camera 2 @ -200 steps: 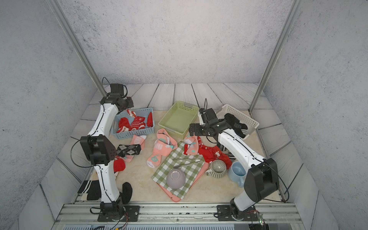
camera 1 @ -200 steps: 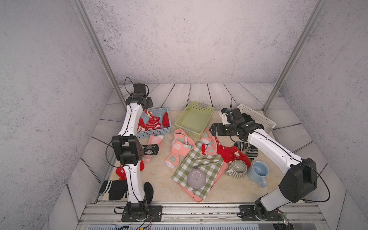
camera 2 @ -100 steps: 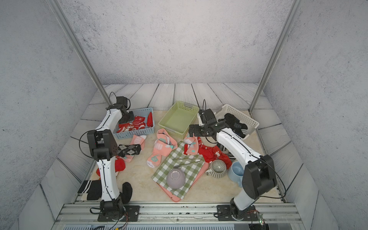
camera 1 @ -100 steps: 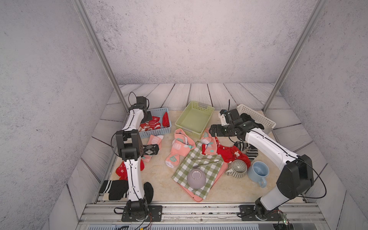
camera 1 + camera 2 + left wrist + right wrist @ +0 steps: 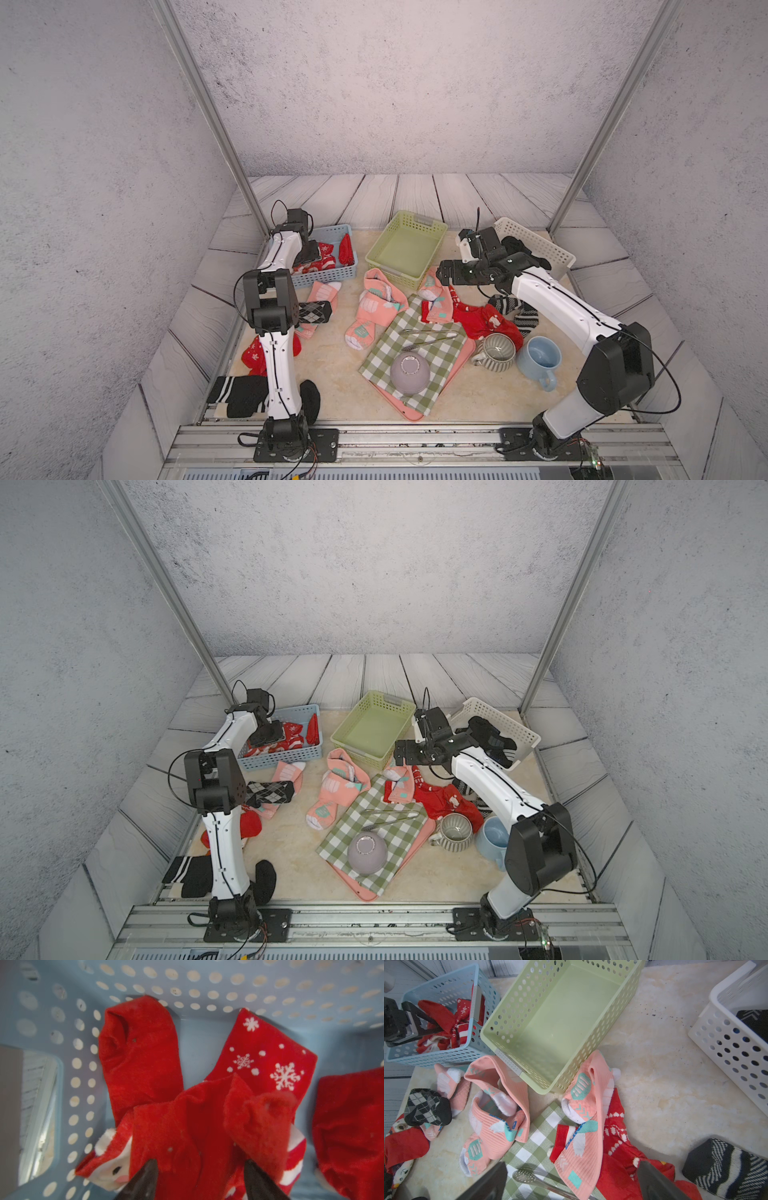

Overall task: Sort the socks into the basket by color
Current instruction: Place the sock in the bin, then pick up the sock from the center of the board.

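Basket (image 5: 207, 980) walls close around spread left claw (image 5: 199, 1161), right claw (image 5: 572, 1163) spread above pink sock (image 5: 587, 1105)

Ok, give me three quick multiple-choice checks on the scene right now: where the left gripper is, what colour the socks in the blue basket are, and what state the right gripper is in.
1. The left gripper is:
A. raised high in the air
B. down inside the blue basket
C. parked by its base

2. The socks in that basket are:
A. red
B. pink
C. black

3. The right gripper is:
A. shut on a sock
B. shut on nothing
C. open and empty

Answers:
1. B: perforated blue walls surround it in the left wrist view.
2. A: all are red, some with white prints.
3. C: its jaws stand wide apart, gripping nothing, above the loose socks.
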Available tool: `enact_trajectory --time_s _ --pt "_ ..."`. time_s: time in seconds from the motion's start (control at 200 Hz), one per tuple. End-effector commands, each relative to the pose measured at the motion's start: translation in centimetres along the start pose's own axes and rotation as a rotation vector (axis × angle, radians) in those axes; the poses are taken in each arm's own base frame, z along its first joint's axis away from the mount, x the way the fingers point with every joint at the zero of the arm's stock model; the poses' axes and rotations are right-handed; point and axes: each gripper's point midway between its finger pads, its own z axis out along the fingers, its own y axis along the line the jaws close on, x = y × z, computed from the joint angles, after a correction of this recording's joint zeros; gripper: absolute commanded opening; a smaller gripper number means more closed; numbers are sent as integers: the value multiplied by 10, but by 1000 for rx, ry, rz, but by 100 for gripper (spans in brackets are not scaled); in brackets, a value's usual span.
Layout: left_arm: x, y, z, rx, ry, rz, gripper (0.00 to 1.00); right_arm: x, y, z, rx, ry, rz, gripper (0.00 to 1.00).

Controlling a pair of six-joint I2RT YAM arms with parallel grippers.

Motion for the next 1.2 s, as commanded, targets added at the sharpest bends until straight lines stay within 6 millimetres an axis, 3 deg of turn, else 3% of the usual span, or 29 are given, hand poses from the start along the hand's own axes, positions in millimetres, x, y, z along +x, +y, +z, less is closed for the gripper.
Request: enact_trajectory --time_s 0.0,0.285,0.445,0.485,0.53,0.666,0.831,1.051,1.196 --pt "1 3 -11 16 -6 -18 76 9 -3 4 16 36 -11 99" --pt "-27 5 -87 59 -198 -50 84 7 2 3 -10 36 -3 99" --pt "-23 6 -126 95 -249 -63 86 5 6 1 -28 33 -5 99" --pt "-21 5 -137 110 -267 -70 96 5 7 -1 -30 31 -7 99" --pt "-15 7 -148 114 -275 -80 97 4 8 -3 -37 27 -10 99" --pt "11 11 -177 142 -287 -117 97 5 11 -7 -56 17 -12 99" --pt "53 18 -193 151 -263 -158 97 10 17 -6 -78 26 -19 99" --pt "116 37 -195 109 -179 -246 97 12 25 -9 -90 30 -33 99" --pt "164 47 -184 83 -82 -316 95 17 23 -8 -77 30 -31 99"
